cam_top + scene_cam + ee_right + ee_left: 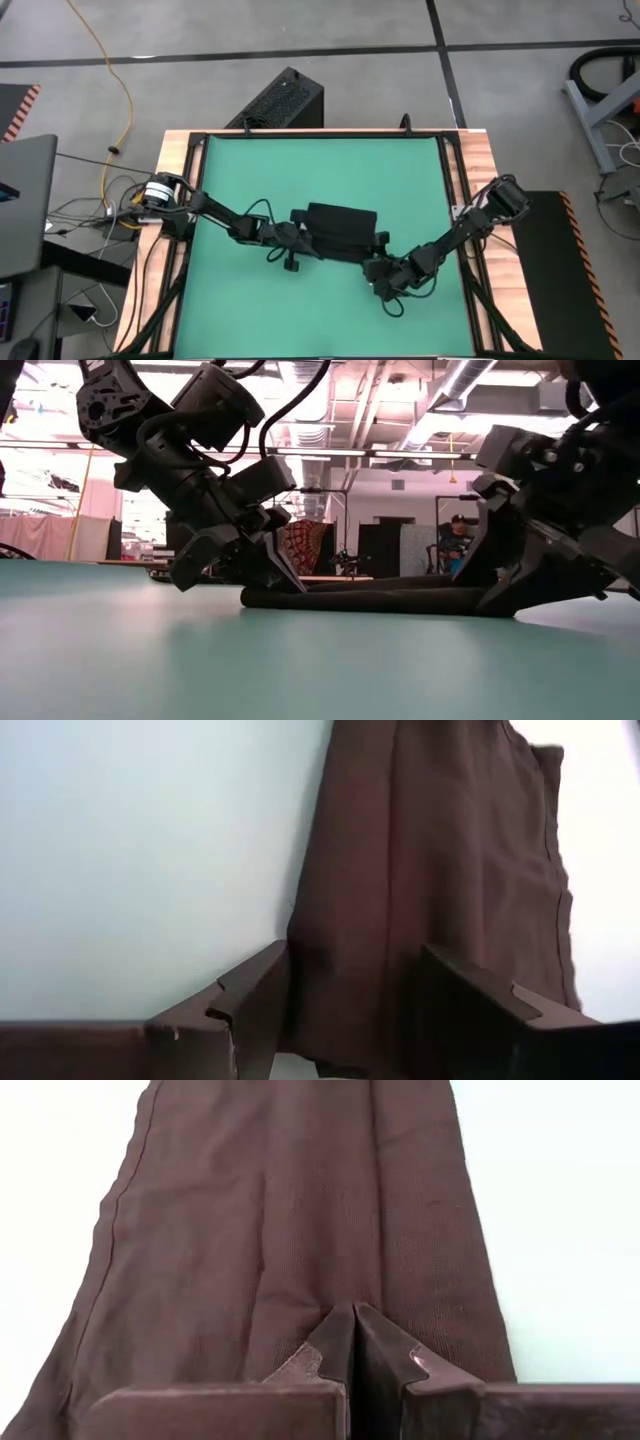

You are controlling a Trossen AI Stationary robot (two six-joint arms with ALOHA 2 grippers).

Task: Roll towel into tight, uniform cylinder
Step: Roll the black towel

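The black towel (pixel 342 228) lies on the green mat (pixel 250 170) near its middle. In the low view it is a long, low roll (pixel 380 599) lying flat. My left gripper (pixel 300 240) is at the towel's left end, shut, its tips on the cloth (pixel 355 1320). My right gripper (pixel 378 264) is at the towel's near right corner, open. Its fingers (pixel 255 992) stand on either side of a thick fold of the towel (pixel 350 970). The white tag does not show. My left gripper meets the towel at its left end (pixel 350 1295) with its two fingers closed together, slanting down from the table's left. Whether cloth is caught between the tips is hidden by the fingers themselves. The towel lies on the mat. My right gripper: I cannot tell whether its fingers touch the fold between them.
A black ribbed box (pixel 283 100) stands beyond the table's far edge. Bare wooden table strips (pixel 478 160) and black frame rails border the mat. There is free mat on all sides of the towel. A person (pixel 455 540) sits far off in the room.
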